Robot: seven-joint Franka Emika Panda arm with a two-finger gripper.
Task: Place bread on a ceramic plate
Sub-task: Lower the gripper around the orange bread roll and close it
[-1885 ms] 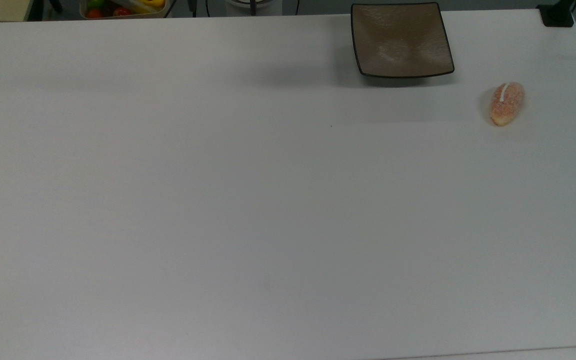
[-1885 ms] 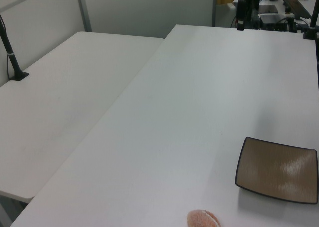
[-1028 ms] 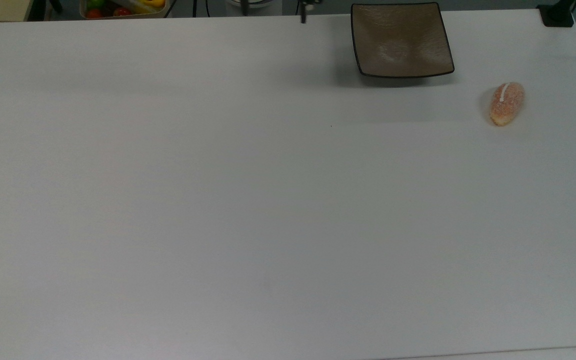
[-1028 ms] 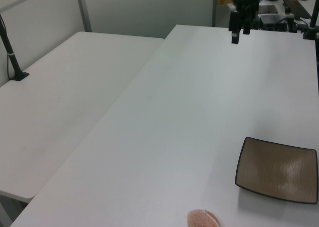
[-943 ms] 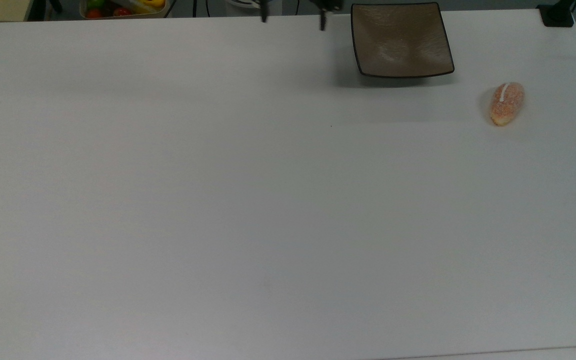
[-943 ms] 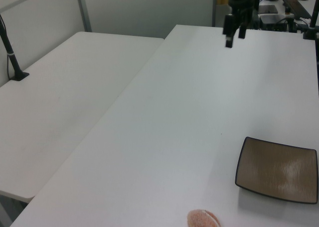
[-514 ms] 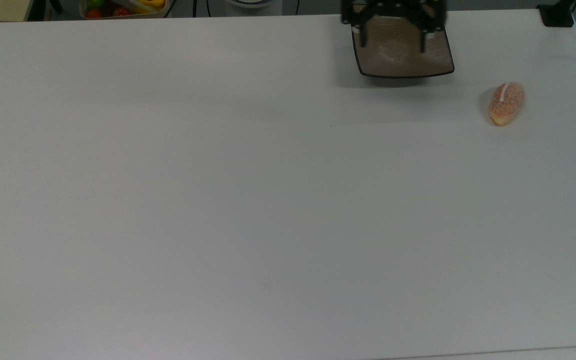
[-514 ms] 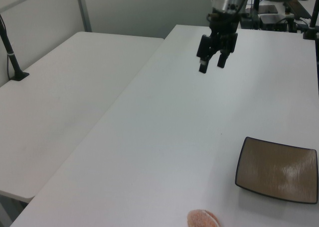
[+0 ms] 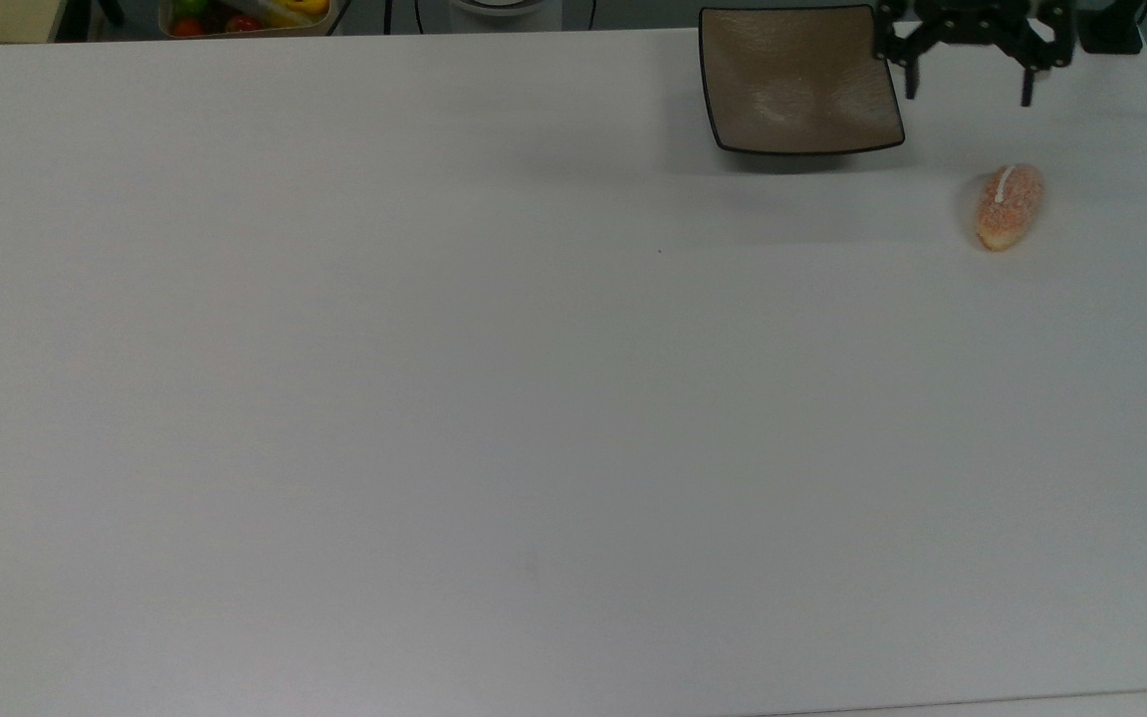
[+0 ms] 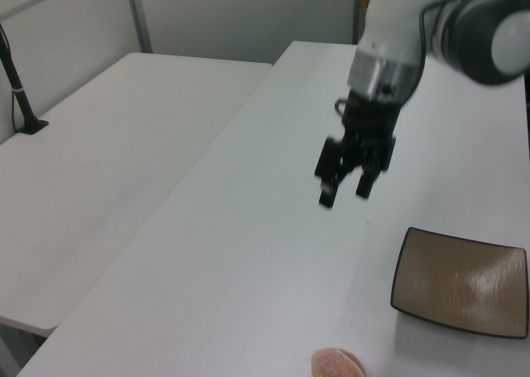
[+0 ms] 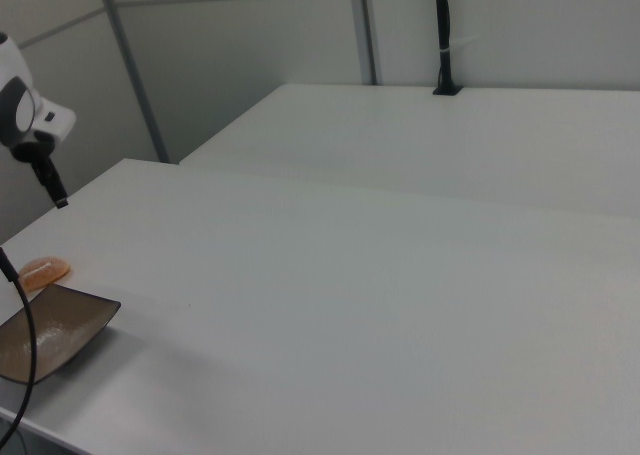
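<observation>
The bread [image 9: 1010, 206], a small orange-pink bun with a white stripe, lies on the white table near the top view's right edge. The ceramic plate [image 9: 798, 80], square and brownish with a dark rim, sits bare at the table's far edge, left of the bread. My gripper [image 9: 969, 88] hangs open with nothing between its fingers, just right of the plate and beyond the bread. The left view has the gripper [image 10: 345, 192] high above the table, the plate [image 10: 461, 282] at lower right, and the bread [image 10: 338, 364] at the bottom edge. In the right view the bread [image 11: 44, 271] lies just behind the plate [image 11: 50, 330].
A tub of colourful fruit [image 9: 245, 15] stands past the table's far edge at the top view's upper left. A black clamp [image 9: 1111, 30] grips the far right corner. A second white table [image 10: 108, 170] adjoins on the left view's left, with a black post [image 10: 21, 95].
The gripper came in from the far edge, swept rightward in the top view across the plate, and now hangs just past its right side. Bread and plate have not moved.
</observation>
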